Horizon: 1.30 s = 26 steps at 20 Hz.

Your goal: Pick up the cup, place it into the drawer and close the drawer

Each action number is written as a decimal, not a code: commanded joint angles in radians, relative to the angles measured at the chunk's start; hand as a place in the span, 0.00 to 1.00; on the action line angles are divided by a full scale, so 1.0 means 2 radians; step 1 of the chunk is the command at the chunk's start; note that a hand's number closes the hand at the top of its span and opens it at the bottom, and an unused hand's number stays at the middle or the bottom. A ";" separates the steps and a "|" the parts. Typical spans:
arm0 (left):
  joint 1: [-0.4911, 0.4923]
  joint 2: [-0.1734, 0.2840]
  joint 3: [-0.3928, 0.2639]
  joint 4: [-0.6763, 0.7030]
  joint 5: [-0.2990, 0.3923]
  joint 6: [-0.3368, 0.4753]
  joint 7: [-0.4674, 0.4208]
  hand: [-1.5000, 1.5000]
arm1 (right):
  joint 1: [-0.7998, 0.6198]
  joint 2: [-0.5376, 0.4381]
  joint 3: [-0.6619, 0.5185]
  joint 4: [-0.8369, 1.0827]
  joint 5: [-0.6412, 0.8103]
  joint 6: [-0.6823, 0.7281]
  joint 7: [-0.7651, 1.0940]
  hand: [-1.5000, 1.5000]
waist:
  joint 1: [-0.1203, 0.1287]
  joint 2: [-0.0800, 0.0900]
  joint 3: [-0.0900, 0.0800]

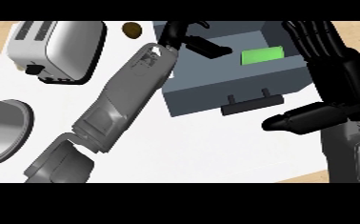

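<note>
Here, green cup (263, 56) lying flat, drawer (204, 96) open

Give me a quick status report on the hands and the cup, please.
Left robot hand above open drawer, fingers curled. Right robot hand open beside drawer. Green cup in drawer. Nothing blocking handle.

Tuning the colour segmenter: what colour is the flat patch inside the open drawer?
Bright green; the patch lies inside the grey drawer, clearest in the head view.

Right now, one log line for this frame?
left hand over open drawer | green cup inside drawer | right hand open at drawer's right | toaster top left
</note>
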 commanded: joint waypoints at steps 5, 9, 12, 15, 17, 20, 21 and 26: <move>0.025 0.000 0.015 -0.044 0.081 -0.022 -0.069 0.00 | -0.016 0.001 0.051 0.006 -0.079 0.100 0.003 1.00 | -0.005 0.002 -0.001; 0.016 0.000 0.029 -0.050 0.110 0.001 -0.108 0.00 | -0.001 -0.017 0.092 0.007 -0.098 0.153 0.037 1.00 | 0.004 -0.003 -0.001; 0.013 0.000 0.040 -0.048 0.131 0.008 -0.111 0.00 | 0.004 -0.070 0.121 0.004 -0.059 0.195 0.067 1.00 | 0.023 -0.010 -0.001; 0.003 0.000 0.037 -0.035 0.136 0.027 -0.122 0.00 | 0.031 -0.101 0.128 -0.006 -0.021 0.213 0.067 0.00 | 0.031 -0.012 -0.001; 0.006 0.000 0.027 -0.034 0.147 0.034 -0.119 0.00 | 0.036 -0.097 0.146 -0.007 0.032 0.194 0.072 0.00 | 0.041 -0.014 -0.001; 0.012 0.000 0.044 -0.028 0.147 0.021 -0.138 0.00 | 0.047 -0.118 0.151 -0.001 0.144 0.174 0.018 0.00 | 0.064 -0.013 0.000; 0.007 0.000 0.050 -0.022 0.149 0.013 -0.126 0.00 | 0.050 -0.113 0.149 -0.001 0.145 0.162 0.027 0.00 | 0.073 -0.017 0.000; 0.050 0.003 0.051 -0.040 0.152 -0.015 -0.160 0.00 | 0.049 -0.064 0.213 0.100 0.267 0.083 -0.005 0.00 | 0.098 -0.019 -0.001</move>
